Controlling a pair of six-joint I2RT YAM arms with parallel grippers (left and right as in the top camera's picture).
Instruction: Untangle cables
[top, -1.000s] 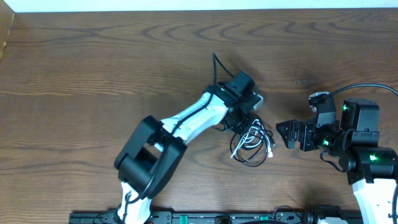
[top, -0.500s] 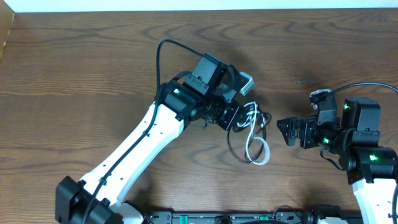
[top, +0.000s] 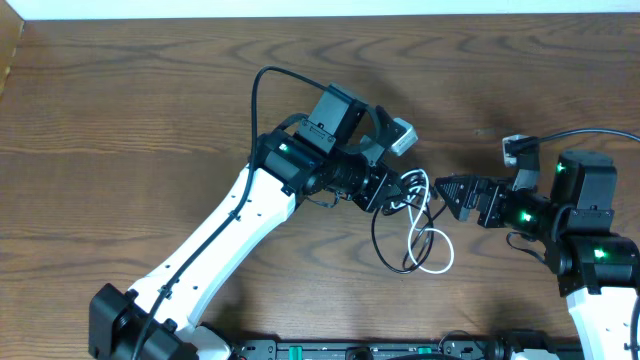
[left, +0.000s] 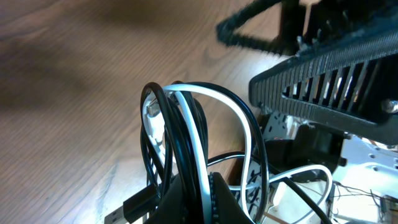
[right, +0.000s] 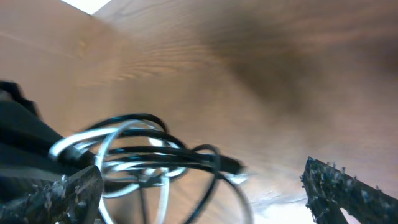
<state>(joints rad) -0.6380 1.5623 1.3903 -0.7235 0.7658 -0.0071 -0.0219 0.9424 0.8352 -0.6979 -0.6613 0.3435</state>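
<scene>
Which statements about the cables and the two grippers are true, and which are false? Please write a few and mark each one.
1. The left gripper has its jaws shut on the cables. True.
2. The right gripper has its jaws shut on the cables too. False: its jaws stand open and hold nothing.
3. All the cables are white. False: some are black, some white.
4. The right gripper's open jaws point toward the cables. True.

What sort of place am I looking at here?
Probably a robotics test bench: a left arm and right arm at a wooden table, the left hand gripping tangled cables.
</scene>
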